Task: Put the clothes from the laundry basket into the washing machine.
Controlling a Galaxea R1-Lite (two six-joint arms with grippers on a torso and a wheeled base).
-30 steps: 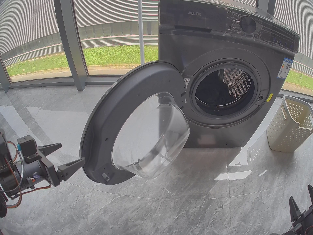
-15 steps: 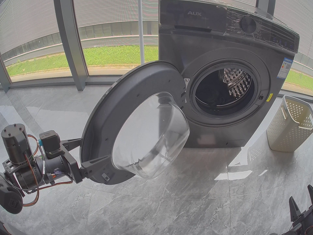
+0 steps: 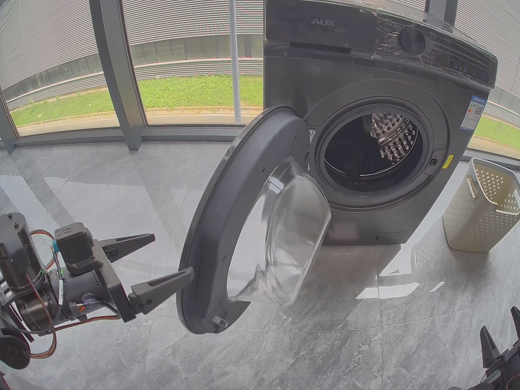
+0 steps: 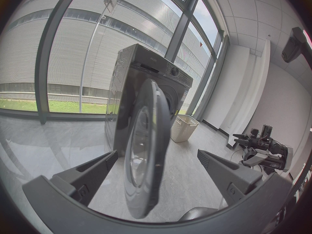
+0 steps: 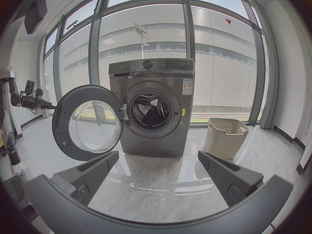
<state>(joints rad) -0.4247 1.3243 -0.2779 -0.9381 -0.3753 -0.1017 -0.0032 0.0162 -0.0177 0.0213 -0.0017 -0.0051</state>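
Two grippers, jaws spread: left gripper (image 3: 172, 255) at door (image 3: 227, 212) rim, right gripper (image 5: 156, 155) low. Risk: nudged door closes over drum (image 3: 374, 147), blocking loading from basket (image 3: 482, 207)

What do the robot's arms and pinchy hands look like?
The left gripper is dark grey, with two long wedge-shaped fingers tapering to points and ribbed at the tips. Behind it sit a black boxy block and looping orange and red cables. The right gripper has the same dark, pointed fingers.
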